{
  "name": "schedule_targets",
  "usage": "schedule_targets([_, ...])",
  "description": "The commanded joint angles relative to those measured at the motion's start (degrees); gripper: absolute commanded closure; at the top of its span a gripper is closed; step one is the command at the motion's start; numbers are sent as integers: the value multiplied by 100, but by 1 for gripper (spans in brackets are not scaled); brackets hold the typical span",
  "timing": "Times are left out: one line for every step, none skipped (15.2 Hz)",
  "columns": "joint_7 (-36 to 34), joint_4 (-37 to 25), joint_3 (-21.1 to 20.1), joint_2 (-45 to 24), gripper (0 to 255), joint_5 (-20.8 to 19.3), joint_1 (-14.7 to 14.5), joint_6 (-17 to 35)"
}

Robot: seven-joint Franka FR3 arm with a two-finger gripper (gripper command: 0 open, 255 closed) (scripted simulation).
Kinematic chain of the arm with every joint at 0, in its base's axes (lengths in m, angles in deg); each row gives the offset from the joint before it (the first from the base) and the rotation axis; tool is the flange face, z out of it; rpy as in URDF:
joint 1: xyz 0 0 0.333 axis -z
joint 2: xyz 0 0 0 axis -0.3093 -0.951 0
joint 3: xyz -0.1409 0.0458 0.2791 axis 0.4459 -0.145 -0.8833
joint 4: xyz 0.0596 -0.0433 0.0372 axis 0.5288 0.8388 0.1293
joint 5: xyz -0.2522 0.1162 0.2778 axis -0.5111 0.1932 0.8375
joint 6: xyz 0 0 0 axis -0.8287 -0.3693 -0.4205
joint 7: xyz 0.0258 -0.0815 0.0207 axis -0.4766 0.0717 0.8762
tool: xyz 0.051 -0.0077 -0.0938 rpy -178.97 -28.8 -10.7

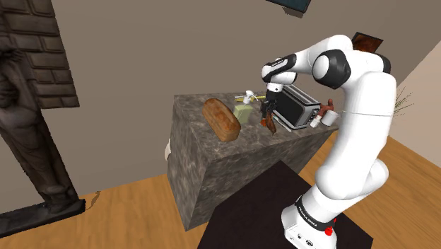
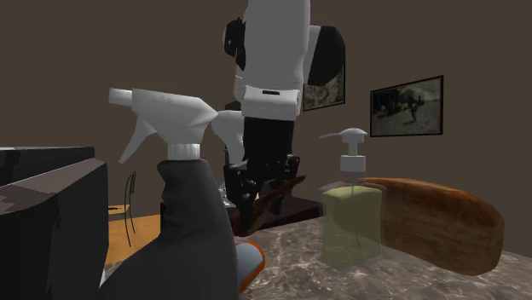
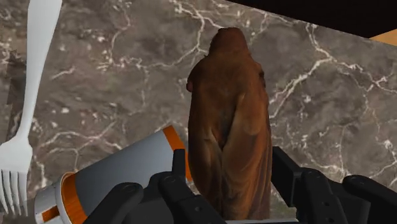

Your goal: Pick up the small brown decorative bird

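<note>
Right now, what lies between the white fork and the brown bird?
In the wrist view, a grey canister with orange bands lies on its side between the fork and the brown bird; the rest is bare marble counter.

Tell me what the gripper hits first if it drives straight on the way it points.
The gripper clasps the bird, so the marble counter beyond it likely comes first; the gap is unclear.

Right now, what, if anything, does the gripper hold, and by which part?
The brown bird, clasped by the gripper across its broad lower body, away from the head.
</note>
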Motion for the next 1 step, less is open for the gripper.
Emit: schedule_targets([-4, -4, 5, 33, 255, -10, -4, -37])
